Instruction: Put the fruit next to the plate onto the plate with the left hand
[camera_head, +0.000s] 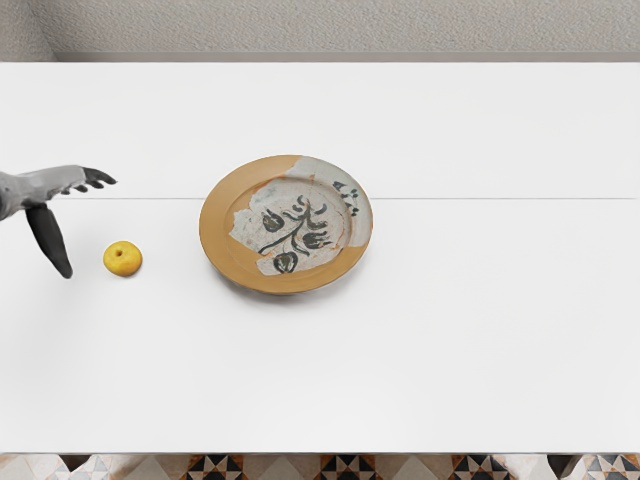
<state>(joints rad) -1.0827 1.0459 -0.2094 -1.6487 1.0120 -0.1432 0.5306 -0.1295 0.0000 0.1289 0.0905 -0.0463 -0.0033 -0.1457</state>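
A small yellow fruit (122, 258) lies on the white table, a short way left of the plate (222, 245). The plate is orange-brown with a pale centre and dark leaf drawings, and nothing lies on it. My left hand (62, 215) comes in from the left edge, just left of and slightly above the fruit. Its fingers are spread, the thumb pointing down toward the table and the other fingers reaching right. It holds nothing and does not touch the fruit.
The white table (450, 350) stretches across the whole view, with its front edge near the bottom over a patterned floor. A grey wall runs along the back.
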